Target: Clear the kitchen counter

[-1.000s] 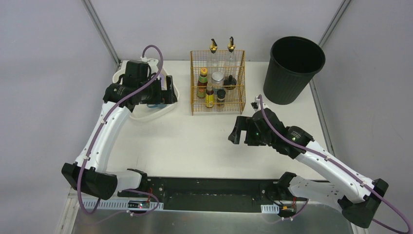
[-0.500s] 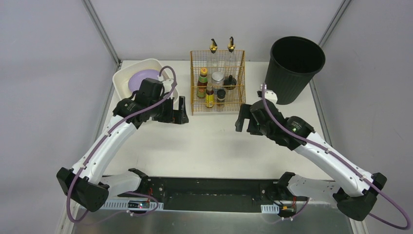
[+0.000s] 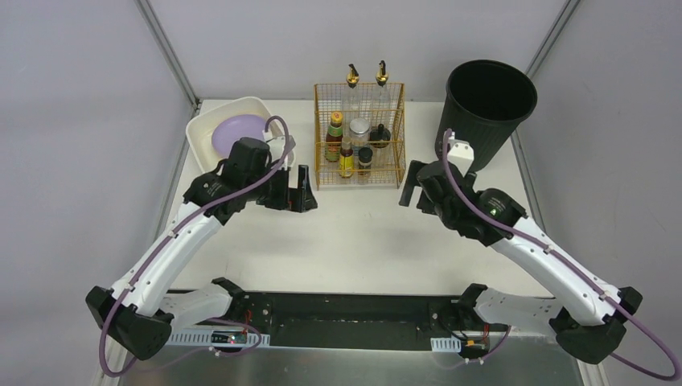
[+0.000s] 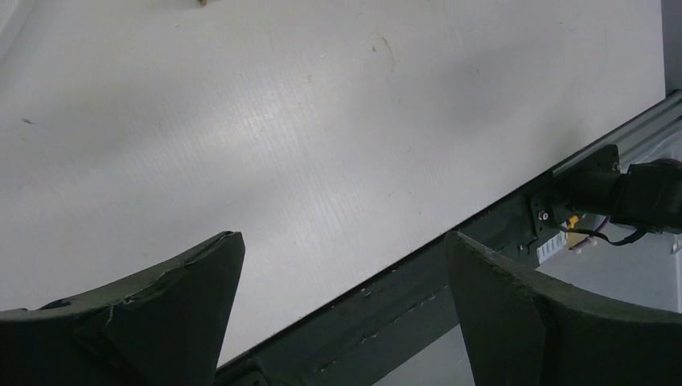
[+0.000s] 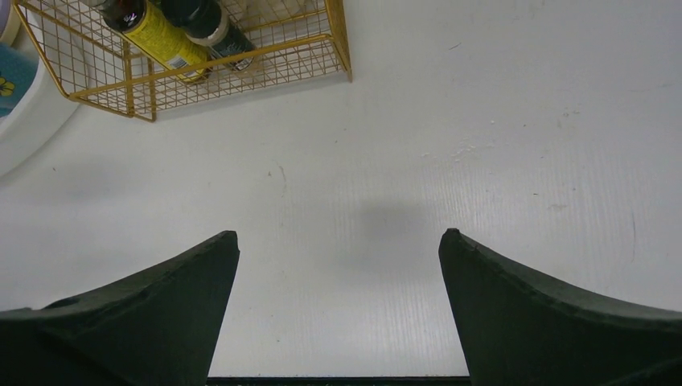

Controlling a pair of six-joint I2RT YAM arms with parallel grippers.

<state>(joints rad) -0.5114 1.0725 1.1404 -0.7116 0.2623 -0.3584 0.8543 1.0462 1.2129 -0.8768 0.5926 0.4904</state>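
The kitchen counter (image 3: 354, 233) is a flat white tabletop with a black rail (image 3: 354, 310) along its front edge. My left gripper (image 3: 304, 189) hangs open over the counter, just left of the gold wire rack's (image 3: 359, 137) front corner, nothing between its fingers (image 4: 177, 314). My right gripper (image 3: 408, 186) is open too, just right of the rack's front, above bare counter (image 5: 354, 201). The rack (image 5: 185, 56) holds several bottles and jars.
A white basin (image 3: 205, 129) with a purple plate (image 3: 237, 130) in it stands at the back left. A black bin (image 3: 485, 112) stands at the back right. Grey walls close in behind and at both sides.
My left gripper has come out from over the basin and moved right and toward the rack. My right gripper has moved back and right, up to the rack's right side. Both stay open.
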